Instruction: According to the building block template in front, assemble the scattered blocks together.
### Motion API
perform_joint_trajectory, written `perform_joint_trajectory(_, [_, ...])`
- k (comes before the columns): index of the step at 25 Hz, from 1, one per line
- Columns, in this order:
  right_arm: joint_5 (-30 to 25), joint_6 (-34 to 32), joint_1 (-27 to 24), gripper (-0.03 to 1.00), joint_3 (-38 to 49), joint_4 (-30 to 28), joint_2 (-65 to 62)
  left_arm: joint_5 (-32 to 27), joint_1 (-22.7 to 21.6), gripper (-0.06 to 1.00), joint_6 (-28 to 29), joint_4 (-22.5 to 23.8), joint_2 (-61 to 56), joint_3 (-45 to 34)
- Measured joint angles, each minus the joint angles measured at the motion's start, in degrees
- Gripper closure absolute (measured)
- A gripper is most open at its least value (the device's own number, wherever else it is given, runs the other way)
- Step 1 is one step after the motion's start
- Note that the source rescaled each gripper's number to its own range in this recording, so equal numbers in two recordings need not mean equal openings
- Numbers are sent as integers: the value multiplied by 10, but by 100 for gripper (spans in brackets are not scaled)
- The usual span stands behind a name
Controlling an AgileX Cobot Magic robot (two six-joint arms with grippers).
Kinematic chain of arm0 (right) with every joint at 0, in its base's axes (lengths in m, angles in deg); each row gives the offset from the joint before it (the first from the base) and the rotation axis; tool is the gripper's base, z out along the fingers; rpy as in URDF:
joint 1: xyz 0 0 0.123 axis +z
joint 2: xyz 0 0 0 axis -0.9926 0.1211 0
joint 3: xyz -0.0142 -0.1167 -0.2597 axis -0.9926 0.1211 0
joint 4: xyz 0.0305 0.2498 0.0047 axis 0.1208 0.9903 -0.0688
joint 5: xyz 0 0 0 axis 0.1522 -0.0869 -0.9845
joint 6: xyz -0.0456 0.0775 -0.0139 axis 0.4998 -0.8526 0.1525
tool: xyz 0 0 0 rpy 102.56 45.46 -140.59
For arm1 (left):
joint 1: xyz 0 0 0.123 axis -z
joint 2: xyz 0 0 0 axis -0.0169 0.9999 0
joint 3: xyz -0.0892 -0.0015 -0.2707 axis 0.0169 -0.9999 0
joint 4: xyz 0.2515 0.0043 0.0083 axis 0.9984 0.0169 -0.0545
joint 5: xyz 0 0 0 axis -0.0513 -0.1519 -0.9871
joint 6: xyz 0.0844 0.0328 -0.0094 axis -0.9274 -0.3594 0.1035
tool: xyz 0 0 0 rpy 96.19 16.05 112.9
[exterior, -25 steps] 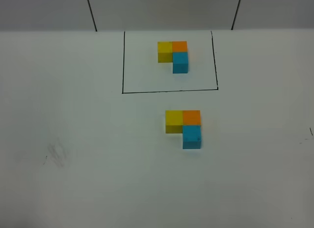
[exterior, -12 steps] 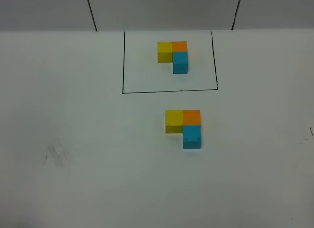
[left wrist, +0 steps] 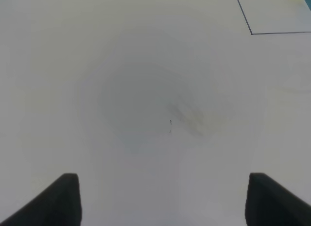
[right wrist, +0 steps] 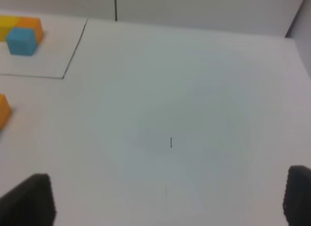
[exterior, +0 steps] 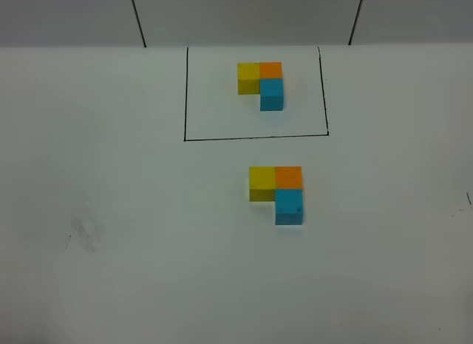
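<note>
The building block template (exterior: 260,83) is an L of yellow, orange and blue cubes inside a black drawn rectangle (exterior: 255,137) at the back of the table. In front of it the scattered blocks touch each other in the same L: yellow (exterior: 261,183), orange (exterior: 288,177), blue (exterior: 289,206). Neither gripper shows in the high view. My left gripper (left wrist: 165,201) is open over bare table, with only a corner of the rectangle (left wrist: 251,32) in its view. My right gripper (right wrist: 165,199) is open and empty. Its view catches the template (right wrist: 21,40) and an edge of the orange block (right wrist: 3,112).
The white table (exterior: 133,211) carries faint grey smudges (exterior: 85,233) at the front left. A grey wall with two dark vertical seams (exterior: 137,18) rises behind the far edge.
</note>
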Motion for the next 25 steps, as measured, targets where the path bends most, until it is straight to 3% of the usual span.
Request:
perform_joint_trajectory(7, [-31, -2, 0, 27, 2, 1, 0, 0, 0, 46, 0, 0, 0, 0])
perform_joint_trajectory(25, [-32, -4, -17, 81, 3, 24, 0, 0, 0, 46, 0, 0, 0, 0])
